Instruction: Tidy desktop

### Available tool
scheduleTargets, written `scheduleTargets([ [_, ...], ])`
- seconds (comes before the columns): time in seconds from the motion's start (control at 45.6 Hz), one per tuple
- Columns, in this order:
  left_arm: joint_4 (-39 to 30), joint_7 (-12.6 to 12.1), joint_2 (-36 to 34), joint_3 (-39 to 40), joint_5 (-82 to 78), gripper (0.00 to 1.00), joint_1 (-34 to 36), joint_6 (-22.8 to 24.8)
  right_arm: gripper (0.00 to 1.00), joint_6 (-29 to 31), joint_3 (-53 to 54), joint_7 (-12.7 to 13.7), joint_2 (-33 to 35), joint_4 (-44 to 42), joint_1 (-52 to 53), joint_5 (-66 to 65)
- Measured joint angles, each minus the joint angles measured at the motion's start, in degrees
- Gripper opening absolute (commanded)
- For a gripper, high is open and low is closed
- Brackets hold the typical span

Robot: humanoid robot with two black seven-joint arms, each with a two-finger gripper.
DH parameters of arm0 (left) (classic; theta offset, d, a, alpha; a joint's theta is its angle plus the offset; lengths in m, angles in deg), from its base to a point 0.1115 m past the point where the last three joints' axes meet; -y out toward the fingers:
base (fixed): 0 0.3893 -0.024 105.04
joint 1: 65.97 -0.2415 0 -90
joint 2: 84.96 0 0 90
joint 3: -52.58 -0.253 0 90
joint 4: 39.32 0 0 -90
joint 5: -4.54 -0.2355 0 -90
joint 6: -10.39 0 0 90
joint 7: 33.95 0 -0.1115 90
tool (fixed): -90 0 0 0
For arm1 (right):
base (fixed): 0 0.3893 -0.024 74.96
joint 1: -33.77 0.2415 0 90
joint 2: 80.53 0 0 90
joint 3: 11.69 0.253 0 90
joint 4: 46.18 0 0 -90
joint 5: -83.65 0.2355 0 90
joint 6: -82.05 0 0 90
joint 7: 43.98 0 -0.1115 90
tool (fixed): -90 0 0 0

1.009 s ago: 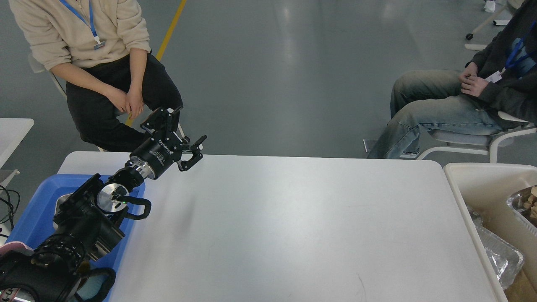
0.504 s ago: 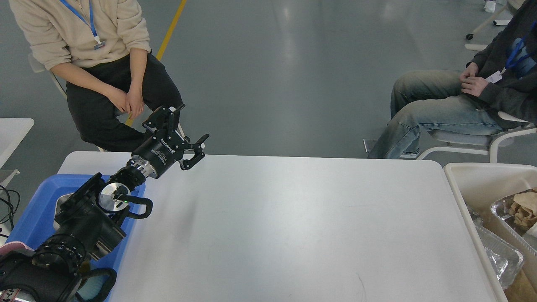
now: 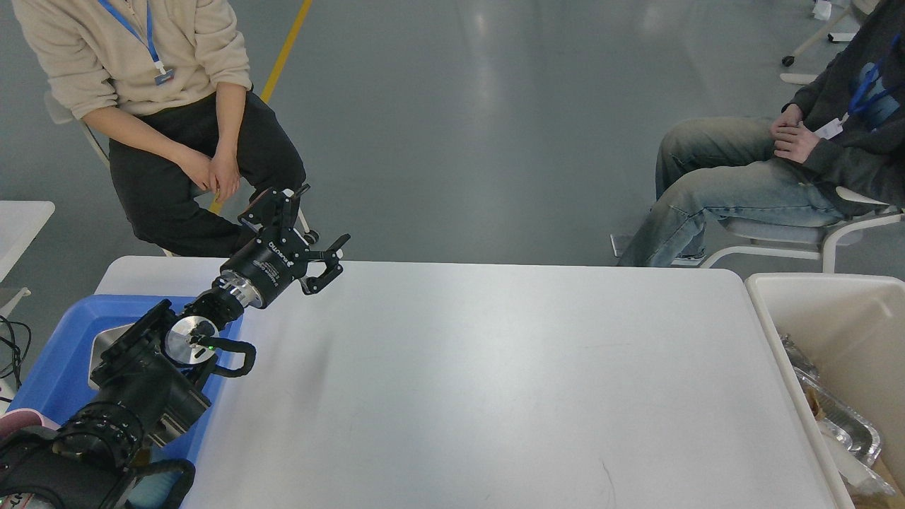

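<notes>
The desktop [image 3: 495,367] is a wide white tabletop with rounded corners, and its surface is bare. My left arm comes in from the lower left over a blue tray [image 3: 56,346]. My left gripper [image 3: 316,227] hangs open and empty above the desktop's far left edge. My right arm and gripper are out of view.
A beige bin [image 3: 834,318] stands against the desktop's right edge with crumpled foil trays [image 3: 841,424] inside. One person [image 3: 177,106] sits beyond the far left corner, close behind my left gripper. Another person [image 3: 778,162] sits at the far right. A small white table corner [image 3: 21,219] shows at the left.
A foil tray with brown paper that showed at the right edge over the bin has gone from view. My left gripper has shifted slightly left and stays open.
</notes>
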Motion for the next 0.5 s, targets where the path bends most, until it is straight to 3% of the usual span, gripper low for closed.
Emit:
scheduleTargets([
  [0.241, -0.23, 0.09, -0.78, 0.03, -0.01, 0.97, 0.06, 0.15, 1.00, 2.31, 7.40, -0.96, 0.01, 4.67, 10.15, 8.21],
  [0.504, -0.25, 0.19, -0.78, 0.59, 0.15, 0.97, 0.37, 0.13, 1.00, 10.95, 16.67, -8.56, -9.96, 12.50, 12.96, 15.96],
])
